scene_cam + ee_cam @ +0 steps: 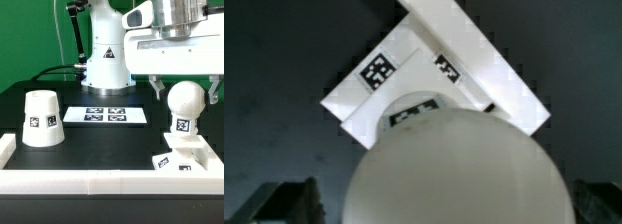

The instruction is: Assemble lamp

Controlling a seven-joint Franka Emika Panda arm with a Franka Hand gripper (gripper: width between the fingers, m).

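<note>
The ball-shaped white bulb [184, 99] stands upright on the low sloped base [186, 159] at the exterior view's right, with a tag on its neck. My gripper [185, 88] hangs over it, open, one finger on each side of the ball and clear of it. In the wrist view the bulb [446, 160] fills the middle, with the tagged base [446, 60] beyond it. Dark fingertips [288, 200] show at both lower corners, apart from the ball. The cone-shaped shade [40, 118] stands alone at the exterior view's left.
The marker board [107, 114] lies flat on the black table between the shade and the bulb. A white rim wall [100, 182] runs along the table's front edge. The arm's white pedestal [105, 60] stands at the back.
</note>
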